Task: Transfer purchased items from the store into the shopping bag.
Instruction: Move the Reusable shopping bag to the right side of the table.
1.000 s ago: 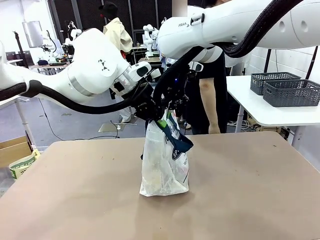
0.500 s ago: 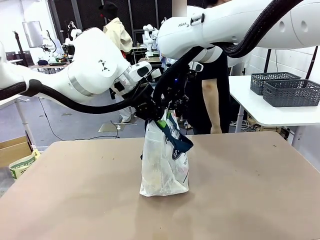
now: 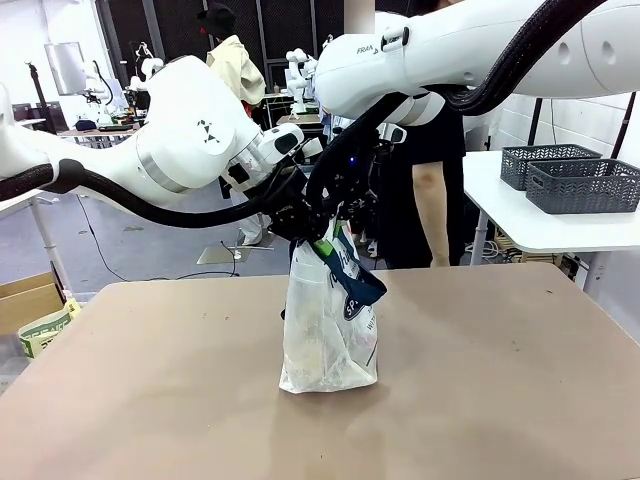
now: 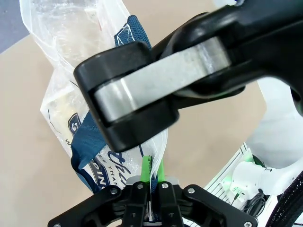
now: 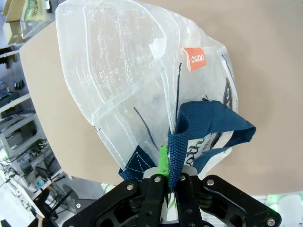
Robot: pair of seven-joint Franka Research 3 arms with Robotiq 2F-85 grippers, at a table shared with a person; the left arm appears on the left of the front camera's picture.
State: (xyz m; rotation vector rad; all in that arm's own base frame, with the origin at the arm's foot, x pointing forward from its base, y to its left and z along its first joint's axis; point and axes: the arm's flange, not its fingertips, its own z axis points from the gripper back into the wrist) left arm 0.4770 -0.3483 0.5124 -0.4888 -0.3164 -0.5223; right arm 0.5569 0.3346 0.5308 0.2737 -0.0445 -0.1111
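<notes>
Translucent white plastic forms the shopping bag (image 3: 330,330), which stands upright on the counter (image 3: 520,400); pale contents (image 4: 60,109), presumably purchased items, show faintly through its wall. Above the bag's mouth, the left gripper (image 4: 152,163) is fully closed, its pads pinching the thin plastic rim. The right gripper (image 5: 169,158) is fully closed on the navy strap handle (image 5: 213,125) beside that rim. Over the last second neither arm nor the bag has moved; only the person (image 3: 425,170) behind the bag has shifted slightly. Judgement: the mouth is gathered rather than spread, so loading appears finished or paused while both grippers hold.
</notes>
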